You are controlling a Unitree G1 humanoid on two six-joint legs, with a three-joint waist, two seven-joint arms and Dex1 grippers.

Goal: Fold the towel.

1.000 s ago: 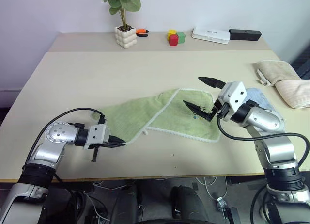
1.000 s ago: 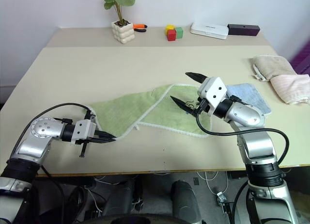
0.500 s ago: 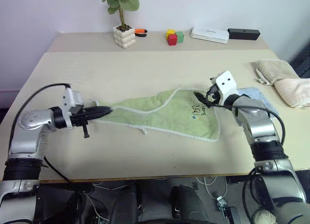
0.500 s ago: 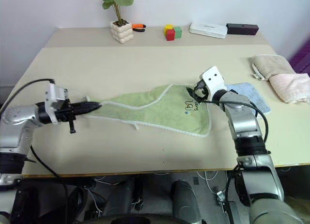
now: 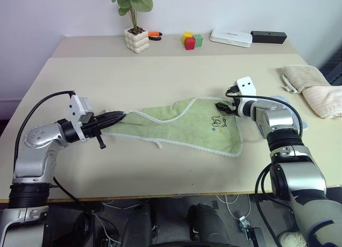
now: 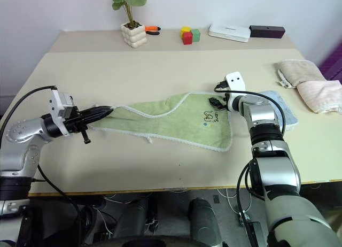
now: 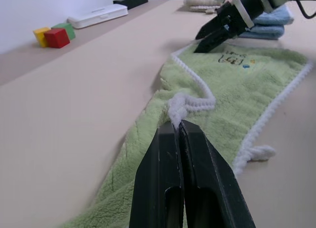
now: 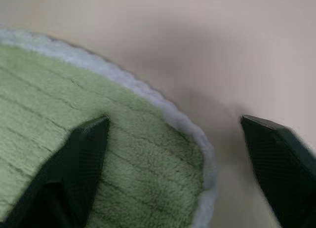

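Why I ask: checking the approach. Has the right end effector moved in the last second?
Yes. The right end effector has gone from above the towel's middle down to its corner near the blue cloth, fingers apart.

You're getting bright, even, diffuse light across the table [image 5: 160, 76], soft faint shadows lying under the arms, no glare showing, head views staying sharp, right wrist view going blurry close-up, left wrist bkgd softening w/ distance.
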